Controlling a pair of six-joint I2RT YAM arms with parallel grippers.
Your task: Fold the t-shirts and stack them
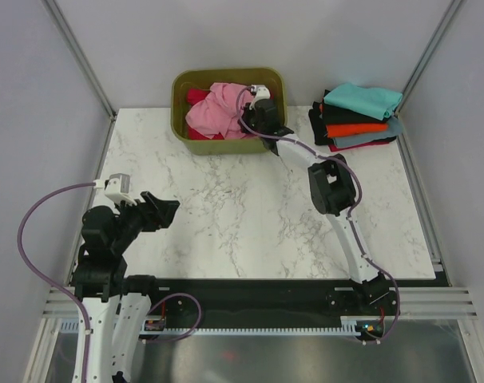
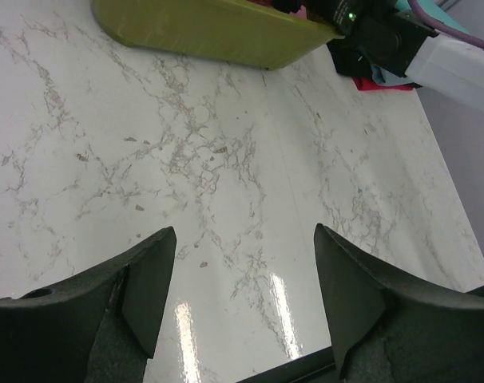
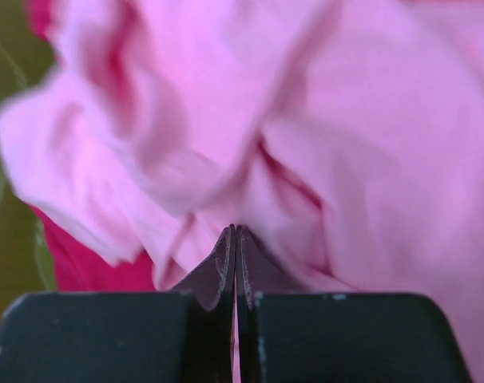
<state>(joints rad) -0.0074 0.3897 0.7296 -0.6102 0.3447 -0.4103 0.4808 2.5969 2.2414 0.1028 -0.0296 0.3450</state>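
A crumpled light pink t-shirt (image 1: 218,112) lies bunched in the olive-green tub (image 1: 180,108), over a crimson t-shirt (image 1: 197,96). My right gripper (image 1: 254,112) reaches into the tub and is shut just in front of the pink shirt's cloth (image 3: 306,136); the jaws are pressed together with nothing between them. Crimson cloth (image 3: 86,263) shows below the pink in the right wrist view. Folded teal (image 1: 362,99), black (image 1: 326,116), orange (image 1: 355,128) and grey-blue (image 1: 370,139) t-shirts are stacked at the back right. My left gripper (image 1: 164,209) (image 2: 242,271) is open and empty above the table's near left.
The marble tabletop (image 1: 250,207) lies between the arms and the tub. The tub's wall (image 2: 210,32) shows at the top of the left wrist view, with the right arm (image 2: 434,56) beside it. Grey walls enclose the table.
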